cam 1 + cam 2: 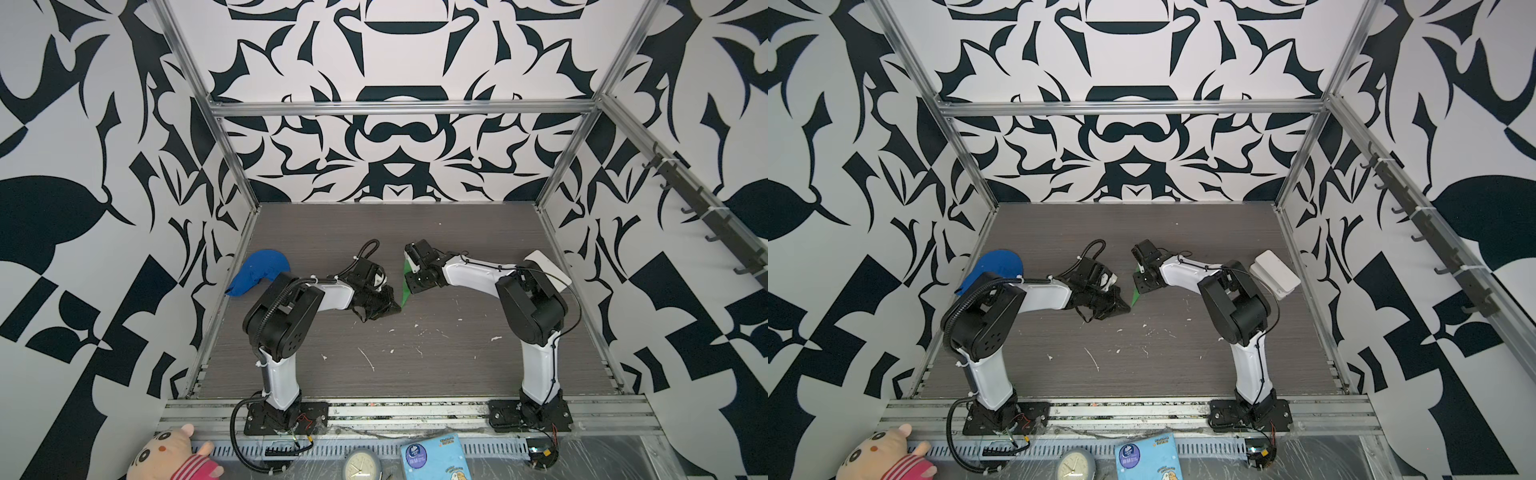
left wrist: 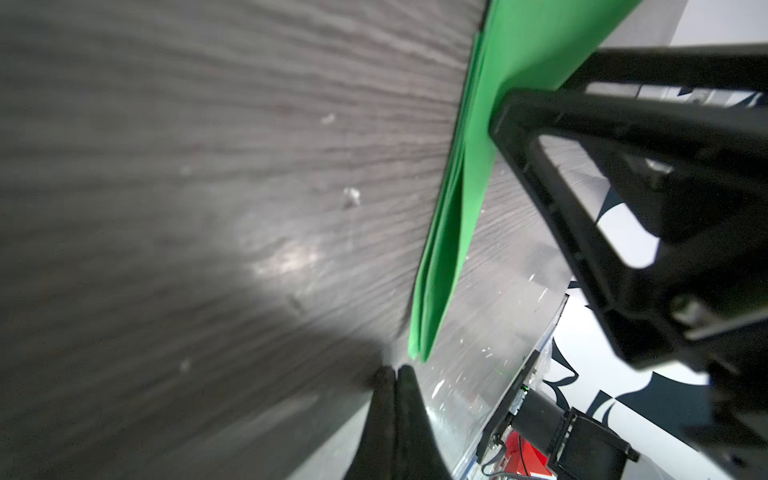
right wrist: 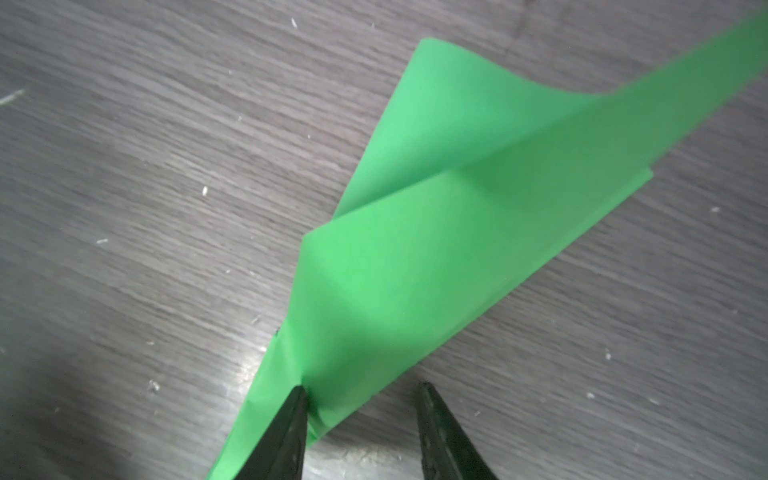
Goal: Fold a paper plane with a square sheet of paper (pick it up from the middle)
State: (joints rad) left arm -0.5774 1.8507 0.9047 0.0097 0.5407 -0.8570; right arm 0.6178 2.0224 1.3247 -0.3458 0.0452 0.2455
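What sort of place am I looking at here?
Most likely a robotics lab test cell: two arms bolted to a metal rail, a wood-grain tabletop, and boldly patterned walls on an aluminium frame closing it in.

Smooth, matt green paper (image 3: 415, 270) is creasing softly over a faintly glinting, grey wood-grain surface (image 3: 124, 166).
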